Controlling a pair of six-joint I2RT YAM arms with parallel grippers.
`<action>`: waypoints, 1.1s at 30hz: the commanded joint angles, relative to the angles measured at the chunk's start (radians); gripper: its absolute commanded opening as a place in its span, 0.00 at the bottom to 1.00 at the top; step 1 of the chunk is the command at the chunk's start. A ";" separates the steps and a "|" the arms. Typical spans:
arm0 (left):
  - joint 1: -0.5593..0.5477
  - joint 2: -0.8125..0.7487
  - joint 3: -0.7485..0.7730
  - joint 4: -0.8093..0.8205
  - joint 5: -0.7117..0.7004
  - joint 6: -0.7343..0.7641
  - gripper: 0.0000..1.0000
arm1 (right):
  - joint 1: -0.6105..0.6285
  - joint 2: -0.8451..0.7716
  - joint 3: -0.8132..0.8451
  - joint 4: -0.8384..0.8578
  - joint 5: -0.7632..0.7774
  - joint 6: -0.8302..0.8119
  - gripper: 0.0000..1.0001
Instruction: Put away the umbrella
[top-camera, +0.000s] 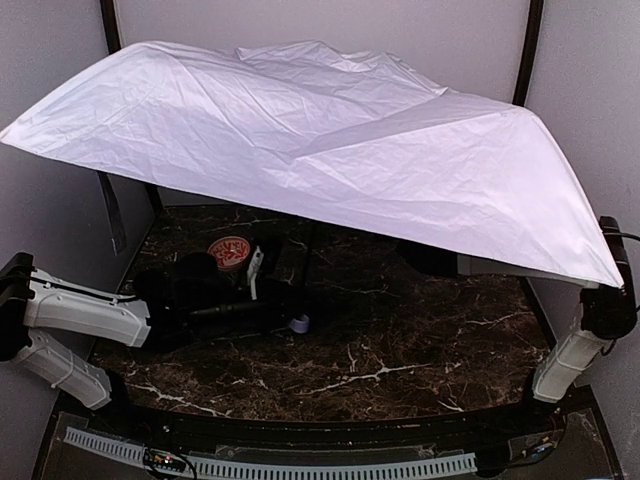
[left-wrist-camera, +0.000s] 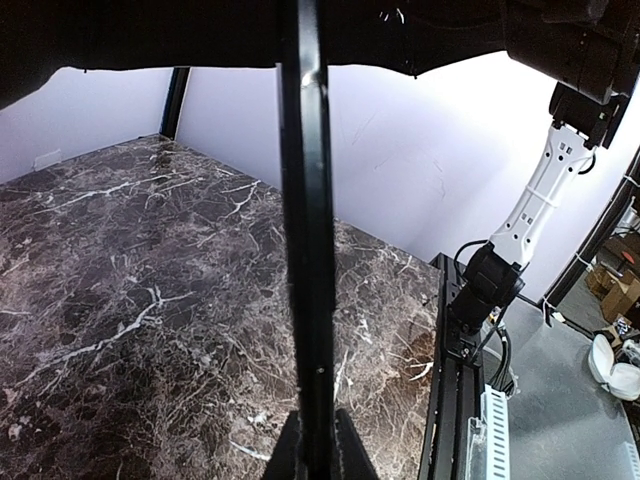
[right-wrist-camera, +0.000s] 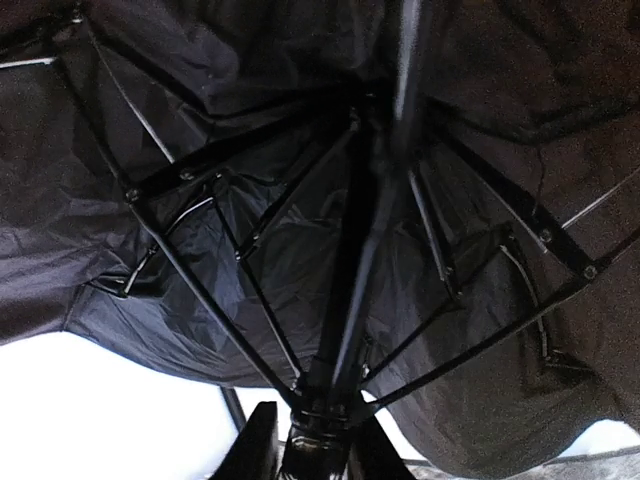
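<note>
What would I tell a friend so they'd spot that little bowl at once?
Find the big pale open umbrella over the dark marble table. Under its left front edge, just beyond the left arm, sits a small round bowl. It is the only red thing there.

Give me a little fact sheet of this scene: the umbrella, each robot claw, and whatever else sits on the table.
umbrella: open, pale fabric spread over most of the table
left gripper: shut on the umbrella's thin black shaft
right gripper: under the umbrella, fingers either side of the hub where the ribs meet; grip unclear
red-patterned bowl: on the table near the left arm, not held
task status: umbrella not yet folded
</note>
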 joint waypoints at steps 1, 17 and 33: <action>-0.007 -0.019 0.006 0.097 -0.001 0.049 0.00 | 0.002 -0.012 0.014 0.018 0.014 -0.021 0.14; -0.007 -0.149 -0.076 0.236 -0.088 0.197 0.00 | 0.104 0.010 -0.197 -0.359 -0.375 0.245 0.06; -0.006 -0.082 -0.051 0.371 -0.077 0.242 0.00 | 0.173 0.079 -0.400 -0.280 -0.276 0.388 0.06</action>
